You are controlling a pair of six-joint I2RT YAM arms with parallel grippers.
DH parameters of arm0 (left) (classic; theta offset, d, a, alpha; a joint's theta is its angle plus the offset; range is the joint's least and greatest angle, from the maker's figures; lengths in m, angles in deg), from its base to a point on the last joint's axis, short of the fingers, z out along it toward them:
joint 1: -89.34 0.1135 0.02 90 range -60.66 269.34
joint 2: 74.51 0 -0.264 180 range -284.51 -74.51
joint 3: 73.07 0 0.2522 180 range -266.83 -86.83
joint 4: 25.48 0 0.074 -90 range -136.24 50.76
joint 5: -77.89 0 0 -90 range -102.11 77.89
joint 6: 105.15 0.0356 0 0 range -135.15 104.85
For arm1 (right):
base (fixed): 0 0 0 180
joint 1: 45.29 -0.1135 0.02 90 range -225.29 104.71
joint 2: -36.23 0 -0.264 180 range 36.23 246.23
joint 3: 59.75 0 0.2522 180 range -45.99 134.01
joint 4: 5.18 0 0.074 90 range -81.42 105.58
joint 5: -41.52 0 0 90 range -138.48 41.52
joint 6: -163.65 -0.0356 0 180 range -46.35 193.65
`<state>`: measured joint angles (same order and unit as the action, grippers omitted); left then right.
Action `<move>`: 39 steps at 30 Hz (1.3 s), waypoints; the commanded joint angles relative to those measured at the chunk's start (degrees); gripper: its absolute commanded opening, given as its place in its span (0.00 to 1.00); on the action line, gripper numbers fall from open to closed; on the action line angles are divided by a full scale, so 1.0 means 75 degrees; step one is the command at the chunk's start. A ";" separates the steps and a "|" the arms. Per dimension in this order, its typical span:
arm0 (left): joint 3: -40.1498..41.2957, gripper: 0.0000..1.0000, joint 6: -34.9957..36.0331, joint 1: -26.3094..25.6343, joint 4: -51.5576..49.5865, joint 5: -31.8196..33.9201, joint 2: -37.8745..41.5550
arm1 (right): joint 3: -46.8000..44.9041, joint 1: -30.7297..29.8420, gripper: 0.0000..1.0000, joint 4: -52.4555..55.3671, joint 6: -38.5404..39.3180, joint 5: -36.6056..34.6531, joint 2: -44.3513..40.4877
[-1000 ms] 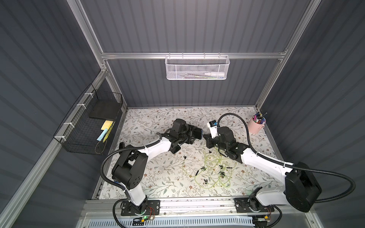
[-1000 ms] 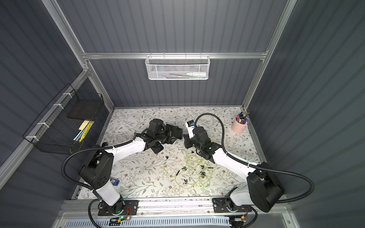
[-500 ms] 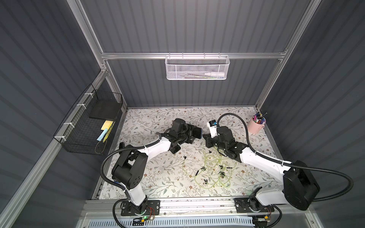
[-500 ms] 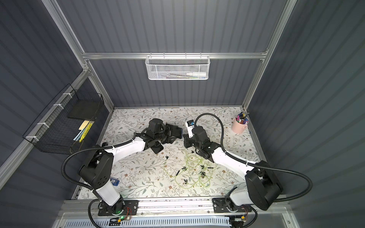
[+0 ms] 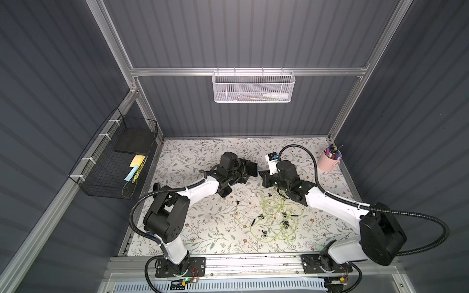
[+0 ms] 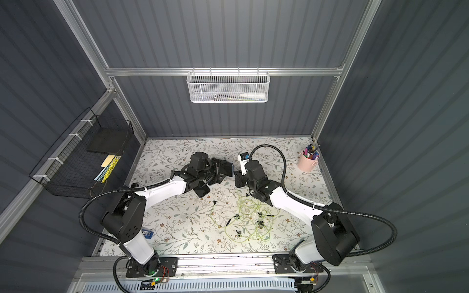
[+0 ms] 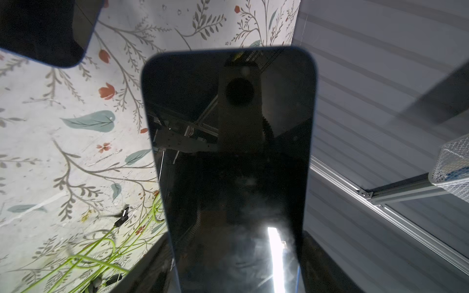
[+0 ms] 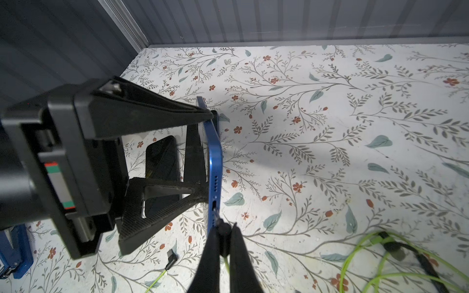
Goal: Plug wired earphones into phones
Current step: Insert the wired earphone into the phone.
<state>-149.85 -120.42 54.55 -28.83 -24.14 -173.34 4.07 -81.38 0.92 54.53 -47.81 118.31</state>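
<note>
My left gripper (image 5: pixel 242 169) is shut on a phone (image 5: pixel 251 168) with a blue rim, holding it by its long sides above the table. Its glossy screen (image 7: pixel 228 152) fills the left wrist view. My right gripper (image 8: pixel 224 229) is shut on a small black plug (image 8: pixel 223 227) of the earphones. The plug's metal tip sits at the port in the phone's blue end edge (image 8: pixel 215 162). The earphones' pale green cables (image 5: pixel 274 215) lie in a tangled heap in front of the right arm. A second phone (image 8: pixel 162 162) lies flat on the table beneath the left gripper's fingers (image 8: pixel 142 114).
A pink cup of pens (image 5: pixel 330 161) stands at the back right. A white mesh basket (image 5: pixel 253 87) hangs on the back wall, and a black wire basket (image 5: pixel 114 157) hangs on the left wall. A loose black plug (image 8: pixel 171 258) lies near the held phone. A small blue object (image 6: pixel 147 233) lies front left.
My right gripper has edged slightly toward the held phone with the plug. The left gripper and phone have shifted slightly left too.
</note>
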 commanded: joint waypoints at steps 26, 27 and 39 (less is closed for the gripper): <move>0.0095 0.00 0.0069 -0.0131 0.0737 -0.0424 -0.0065 | 0.0613 -0.0005 0.00 0.0083 -0.0252 -0.0241 0.0309; 0.0083 0.00 0.0068 -0.0131 0.0744 -0.0432 -0.0065 | 0.0624 -0.0006 0.00 0.0093 -0.0252 -0.0240 0.0332; -0.0263 0.00 0.0118 -0.0283 0.1001 -0.0814 -0.0399 | 0.0865 -0.0009 0.00 0.0032 -0.0107 0.0141 0.0724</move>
<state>-149.39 -120.07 54.73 -25.55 -23.66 -175.55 8.80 -81.36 4.03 53.05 -48.69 122.90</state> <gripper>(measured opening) 0.742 0.081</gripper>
